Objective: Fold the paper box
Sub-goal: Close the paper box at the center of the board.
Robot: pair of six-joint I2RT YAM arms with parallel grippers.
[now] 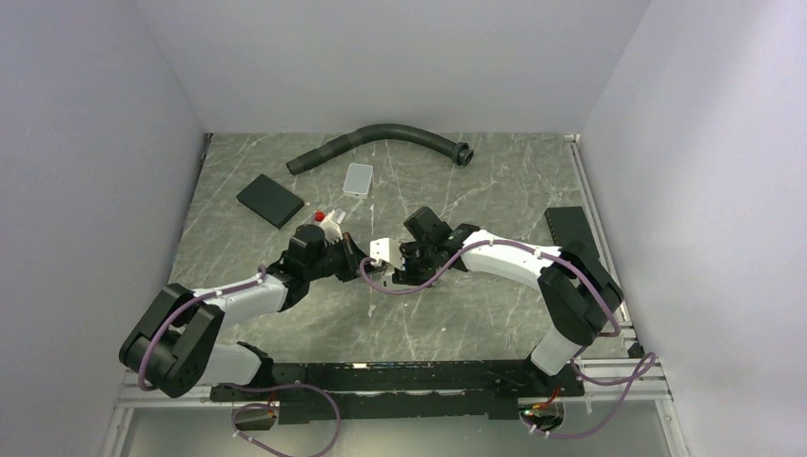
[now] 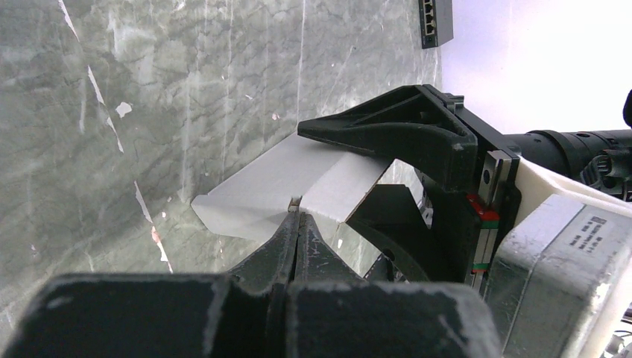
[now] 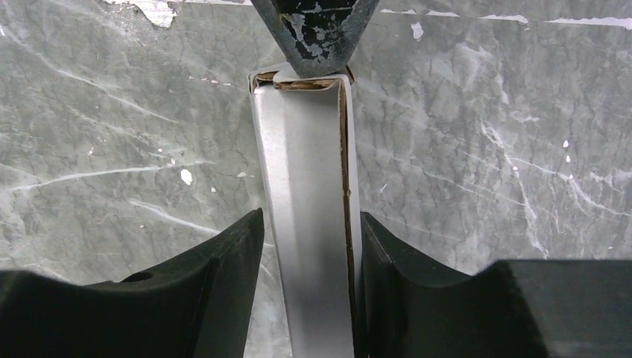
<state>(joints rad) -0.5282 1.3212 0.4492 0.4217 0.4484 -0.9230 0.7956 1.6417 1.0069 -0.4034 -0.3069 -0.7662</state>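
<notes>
The paper box [image 1: 381, 249] is a slim white carton held off the marble table [image 1: 476, 314] between my two arms. In the right wrist view the paper box [image 3: 305, 209] runs lengthwise between the fingers of my right gripper [image 3: 309, 216]. The right finger touches its side and a thin gap shows at the left finger, so the jaws stand open around it. My left gripper [image 2: 296, 203] is shut, its joined tips pressed against the end flap of the paper box [image 2: 276, 186]. From the right wrist that same left gripper [image 3: 317, 30] shows at the carton's far end.
A black hose [image 1: 381, 138] curves along the back. A light grey tile [image 1: 359, 178] and a black pad [image 1: 270, 200] lie behind the arms, with a small red-and-white item [image 1: 326, 219] near the left wrist. A black device [image 1: 571, 228] sits at the right edge.
</notes>
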